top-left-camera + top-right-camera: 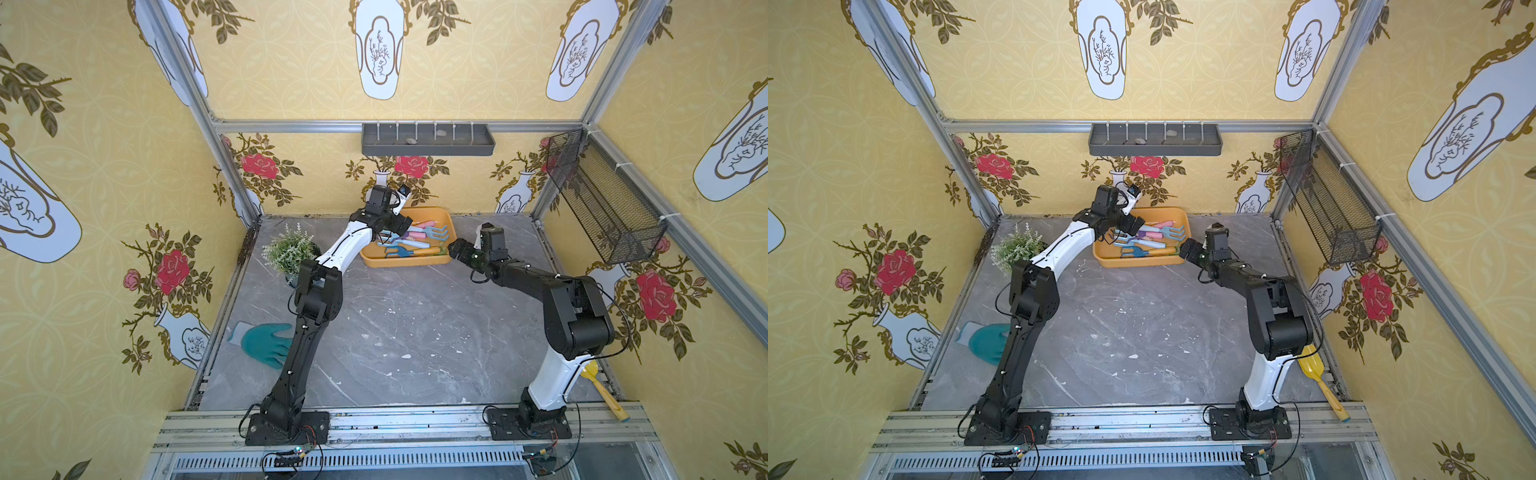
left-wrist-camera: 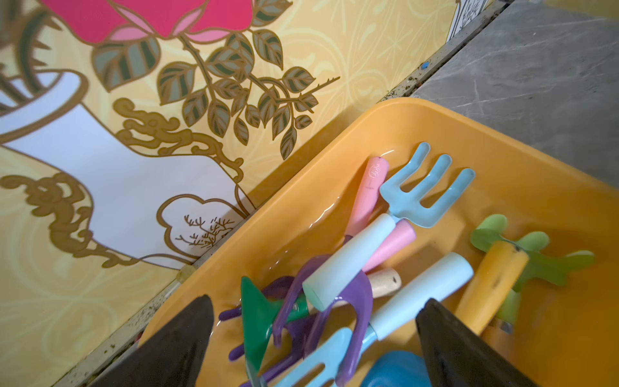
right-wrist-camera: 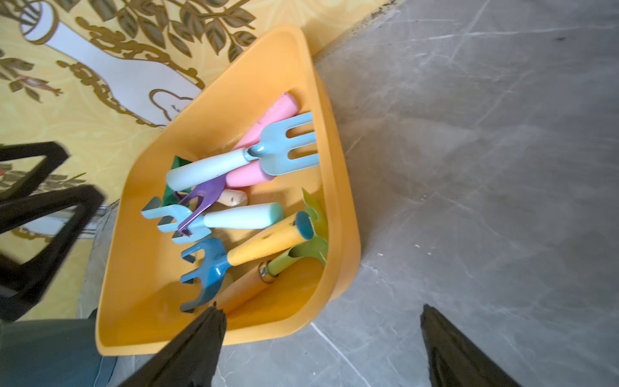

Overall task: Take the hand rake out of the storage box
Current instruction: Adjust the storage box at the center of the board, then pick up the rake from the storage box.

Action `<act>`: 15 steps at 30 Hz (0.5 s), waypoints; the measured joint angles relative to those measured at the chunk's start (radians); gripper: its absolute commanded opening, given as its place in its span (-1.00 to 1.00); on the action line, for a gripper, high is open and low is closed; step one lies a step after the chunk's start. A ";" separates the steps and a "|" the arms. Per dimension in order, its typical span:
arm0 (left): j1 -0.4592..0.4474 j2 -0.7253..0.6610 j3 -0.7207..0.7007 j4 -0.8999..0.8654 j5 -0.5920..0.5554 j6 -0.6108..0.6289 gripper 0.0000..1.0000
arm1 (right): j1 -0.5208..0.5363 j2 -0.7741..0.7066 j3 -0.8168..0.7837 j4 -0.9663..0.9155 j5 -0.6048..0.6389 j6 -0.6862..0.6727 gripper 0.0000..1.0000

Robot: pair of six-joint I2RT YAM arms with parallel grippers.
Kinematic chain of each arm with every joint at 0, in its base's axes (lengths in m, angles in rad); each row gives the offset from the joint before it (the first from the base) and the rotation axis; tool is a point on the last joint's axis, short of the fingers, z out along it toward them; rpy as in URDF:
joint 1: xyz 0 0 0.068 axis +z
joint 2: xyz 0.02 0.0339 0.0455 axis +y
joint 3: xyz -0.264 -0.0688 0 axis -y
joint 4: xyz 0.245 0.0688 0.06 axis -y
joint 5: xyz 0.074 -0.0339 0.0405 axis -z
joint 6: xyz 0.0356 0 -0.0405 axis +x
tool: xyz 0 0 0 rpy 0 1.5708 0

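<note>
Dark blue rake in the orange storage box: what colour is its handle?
Yellow handle with a dark blue end cap; it shows best in the right wrist view.

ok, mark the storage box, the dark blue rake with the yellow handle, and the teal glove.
storage box [image 1: 405, 262], in a top view, near wall.
dark blue rake [image 3: 254, 248], right wrist view, yellow handle.
teal glove [image 1: 264, 343], in a top view, palm.
</note>
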 measured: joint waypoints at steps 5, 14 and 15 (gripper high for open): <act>0.003 0.129 0.145 -0.016 0.026 0.014 1.00 | -0.008 0.004 -0.006 0.041 -0.061 -0.037 0.87; 0.006 0.152 0.172 -0.037 0.088 0.014 0.94 | -0.006 0.011 0.021 0.061 -0.151 -0.154 0.81; 0.008 0.132 0.132 -0.044 0.096 0.014 0.92 | -0.004 0.011 0.037 0.058 -0.153 -0.179 0.79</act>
